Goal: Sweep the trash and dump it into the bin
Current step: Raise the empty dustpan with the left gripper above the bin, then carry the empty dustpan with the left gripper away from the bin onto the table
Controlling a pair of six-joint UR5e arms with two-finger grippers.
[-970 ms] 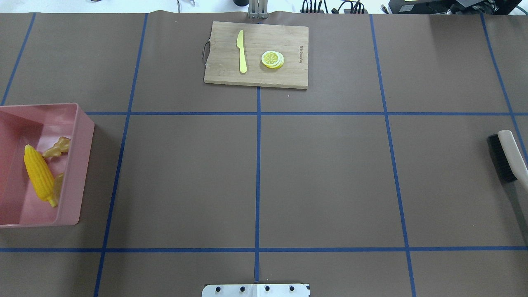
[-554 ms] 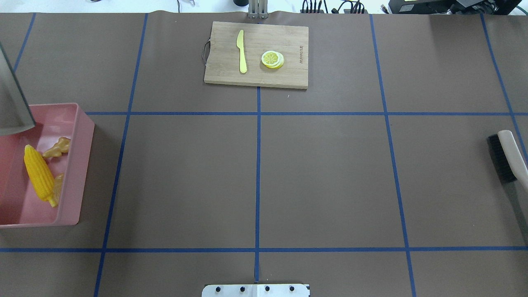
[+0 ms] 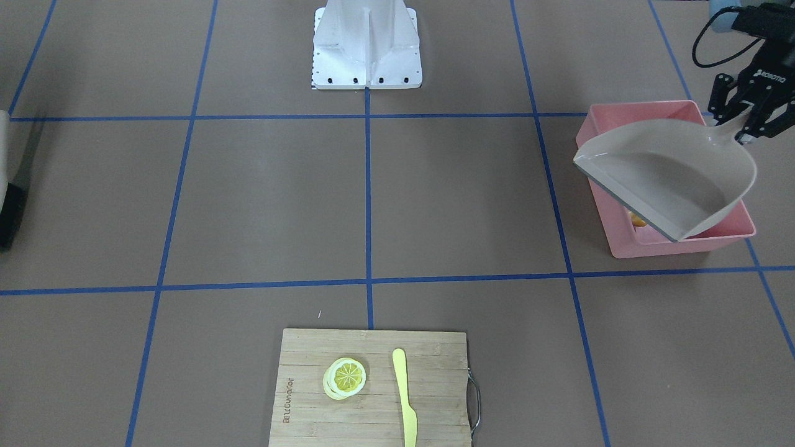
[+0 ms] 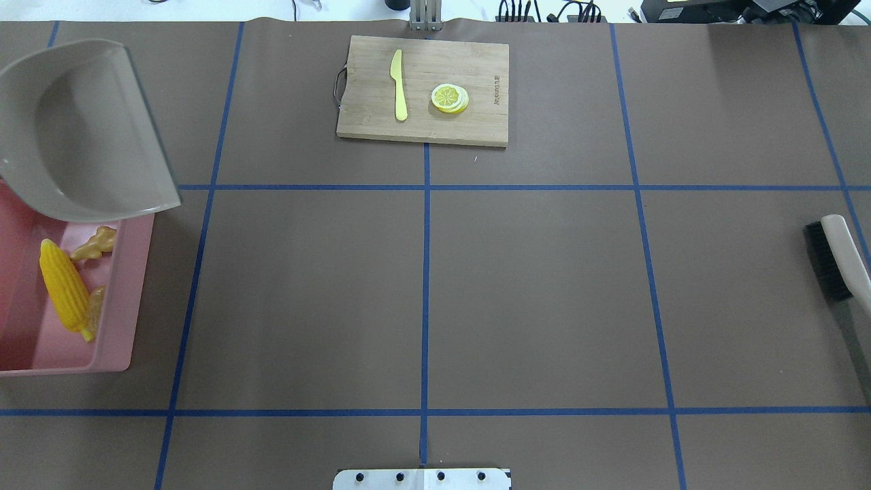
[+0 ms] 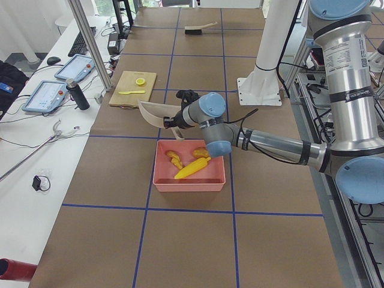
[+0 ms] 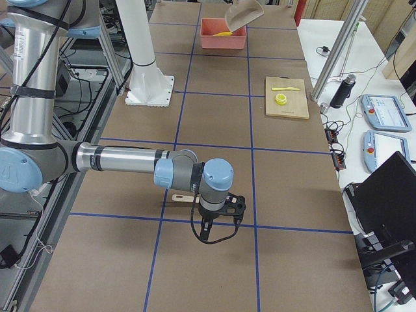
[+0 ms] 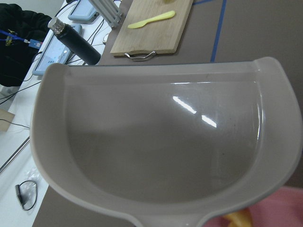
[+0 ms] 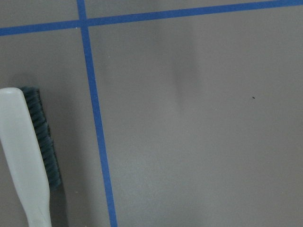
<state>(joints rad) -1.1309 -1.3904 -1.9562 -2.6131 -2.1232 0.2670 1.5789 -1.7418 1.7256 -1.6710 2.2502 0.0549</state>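
The pink bin (image 4: 130,292) stands at the table's left edge. In it lie the trash pieces: a yellow corn cob (image 4: 64,292), a tan ginger root (image 4: 95,243) and a golden-brown potato (image 4: 96,303). My left gripper (image 3: 740,124) is shut on the handle of the beige dustpan (image 4: 81,136). The dustpan hangs tilted and empty above the bin's far end, and its inside fills the left wrist view. My right gripper (image 6: 218,213) hovers low over the table by the brush (image 4: 833,262). It shows only in the exterior right view, and it is open.
A wooden cutting board (image 4: 422,88) at the far middle carries a yellow plastic knife (image 4: 398,85) and a lemon slice (image 4: 450,98). The brush (image 8: 28,156) lies flat at the table's right edge. The robot's base plate (image 4: 422,478) sits at the near middle.
The dustpan has swung into the overhead view from the left edge and now hangs over the bin's far end. The trash in the bin and the brush have not moved.
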